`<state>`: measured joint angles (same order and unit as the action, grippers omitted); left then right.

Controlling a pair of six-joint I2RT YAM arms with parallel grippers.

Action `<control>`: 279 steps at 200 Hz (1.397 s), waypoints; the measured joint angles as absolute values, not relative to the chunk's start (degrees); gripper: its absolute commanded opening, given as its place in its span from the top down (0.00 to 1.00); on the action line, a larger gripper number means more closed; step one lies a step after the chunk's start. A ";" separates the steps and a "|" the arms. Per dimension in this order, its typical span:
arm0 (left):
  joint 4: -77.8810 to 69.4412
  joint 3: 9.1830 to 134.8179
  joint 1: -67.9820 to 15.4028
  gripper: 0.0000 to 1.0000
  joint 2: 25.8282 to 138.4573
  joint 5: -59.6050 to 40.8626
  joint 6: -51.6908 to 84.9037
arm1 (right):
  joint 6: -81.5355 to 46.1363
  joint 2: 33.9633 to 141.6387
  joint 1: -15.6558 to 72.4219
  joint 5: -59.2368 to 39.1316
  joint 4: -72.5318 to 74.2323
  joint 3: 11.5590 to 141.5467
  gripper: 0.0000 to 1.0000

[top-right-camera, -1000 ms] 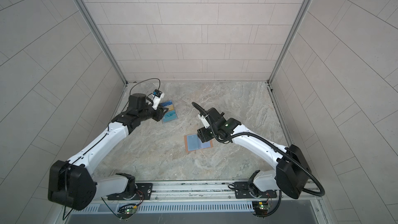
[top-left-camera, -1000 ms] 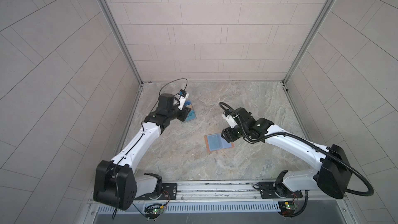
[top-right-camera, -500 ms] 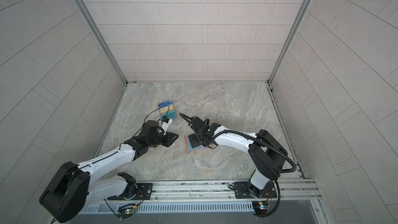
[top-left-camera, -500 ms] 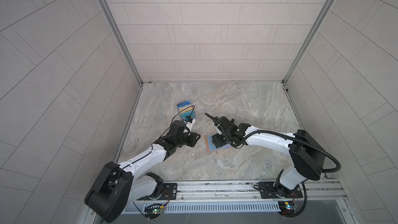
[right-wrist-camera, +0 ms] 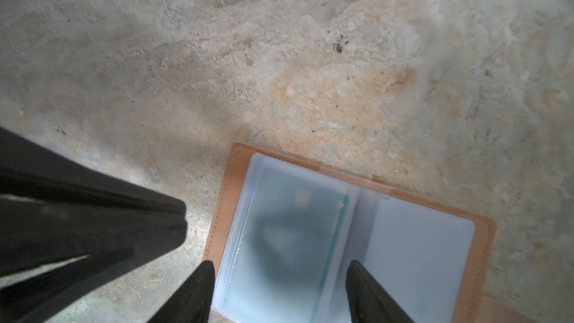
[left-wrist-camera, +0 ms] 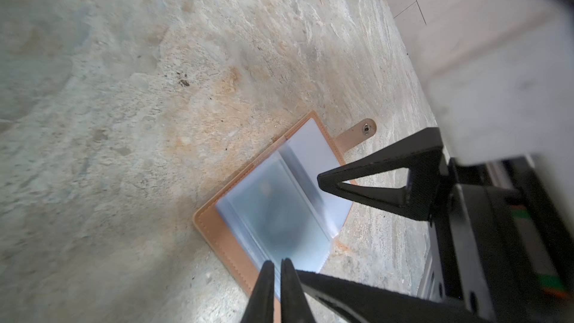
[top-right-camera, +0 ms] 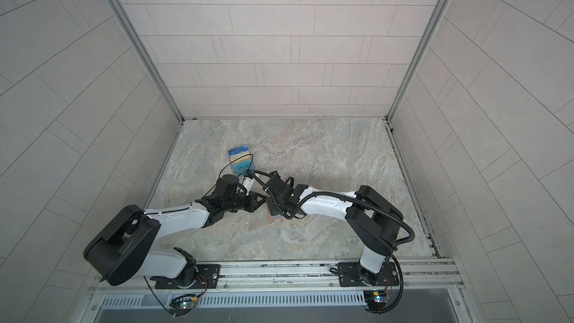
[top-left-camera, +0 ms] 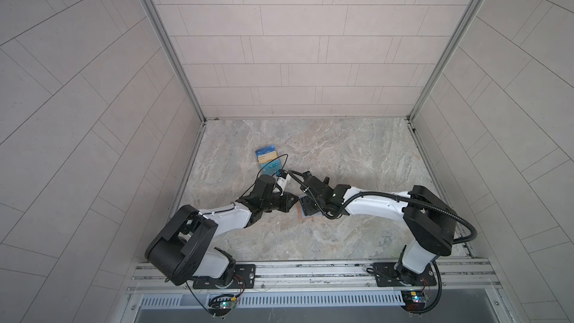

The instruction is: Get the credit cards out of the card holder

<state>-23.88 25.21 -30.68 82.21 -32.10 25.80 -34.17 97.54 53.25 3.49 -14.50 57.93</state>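
The card holder (right-wrist-camera: pixel 231 181) lay open and flat near the middle of the marble table (top-left-camera: pixel 357 156), with its pale plastic sleeves (right-wrist-camera: pixel 419 243) facing up. One sleeve held a teal card (right-wrist-camera: pixel 298 231), blurred behind the plastic. A pile of cards (top-left-camera: pixel 267 160) lay farther back to the left. The right gripper (right-wrist-camera: pixel 279 274) hung low over the holder, jaws spread astride the filled sleeve. The left gripper (left-wrist-camera: pixel 278 271), pinched almost together and empty, pointed at the holder's left edge.

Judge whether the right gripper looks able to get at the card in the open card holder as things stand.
Probably only partly. The right gripper hangs open over the card holder with nothing between, but the card lies inside a plastic sleeve, so the fingers would meet plastic first.
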 measured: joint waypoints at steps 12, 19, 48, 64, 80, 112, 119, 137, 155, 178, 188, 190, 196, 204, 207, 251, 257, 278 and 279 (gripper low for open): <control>-25.80 25.21 -30.68 0.92 84.05 -32.34 26.50 | -34.44 98.04 53.25 4.03 -13.72 57.93 0.30; -26.83 25.21 -30.68 0.93 85.10 -32.47 27.00 | -34.57 98.39 53.28 4.23 -13.45 57.93 0.30; -29.93 25.21 -30.68 0.95 89.01 -32.93 28.56 | -34.81 99.61 53.49 5.15 -12.93 57.93 0.30; -30.92 25.21 -30.68 0.96 90.50 -33.04 28.93 | -34.94 99.94 53.63 5.58 -12.62 57.82 0.30; -31.51 25.21 -30.68 0.96 91.50 -33.04 29.02 | -35.00 100.03 53.63 5.78 -12.34 57.74 0.30; -32.16 25.19 -30.68 0.97 92.27 -32.91 29.26 | -35.18 101.01 53.65 6.50 -11.40 57.71 0.30; -32.40 25.19 -30.68 0.97 92.31 -32.86 29.41 | -35.22 101.38 53.65 6.61 -11.18 57.71 0.30; -33.12 25.19 -30.68 0.97 92.44 -32.60 29.80 | -35.29 102.24 53.65 6.79 -10.85 57.69 0.30; -33.58 25.19 -30.68 0.98 93.10 -32.25 30.02 | -35.33 102.59 53.69 7.18 -10.76 57.69 0.31; -33.87 25.17 -30.68 0.98 94.28 -31.83 30.09 | -35.44 102.59 53.74 7.53 -10.61 57.69 0.34; -34.20 25.06 -30.68 0.99 94.76 -31.75 30.15 | -35.42 102.59 53.74 7.68 -10.61 57.69 0.35; -34.33 25.04 -30.68 0.98 94.83 -31.77 30.17 | -35.44 102.59 53.74 7.73 -10.61 57.69 0.35; -34.57 25.02 -30.68 0.99 94.94 -31.77 30.20 | -35.42 102.59 53.74 7.81 -10.63 57.69 0.35; -34.98 24.93 -30.68 0.99 95.07 -31.73 30.22 | -35.44 102.59 53.74 7.97 -10.68 57.69 0.36; -35.11 24.91 -30.68 0.99 95.09 -31.73 30.22 | -35.42 102.59 53.74 8.01 -10.68 57.69 0.37; -36.32 24.38 -30.68 0.99 95.29 -31.40 30.22 | -35.44 102.59 53.76 9.52 -11.18 57.69 0.38; -36.38 24.36 -30.68 0.99 95.31 -31.38 30.20 | -35.44 102.59 53.76 9.80 -11.31 57.69 0.38; -36.64 24.32 -30.68 1.00 95.46 -31.22 30.20 | -35.33 102.52 53.89 10.83 -11.79 57.69 0.40; -36.64 24.32 -30.68 1.00 95.48 -31.20 30.20 | -35.35 102.52 53.91 10.85 -11.81 57.69 0.40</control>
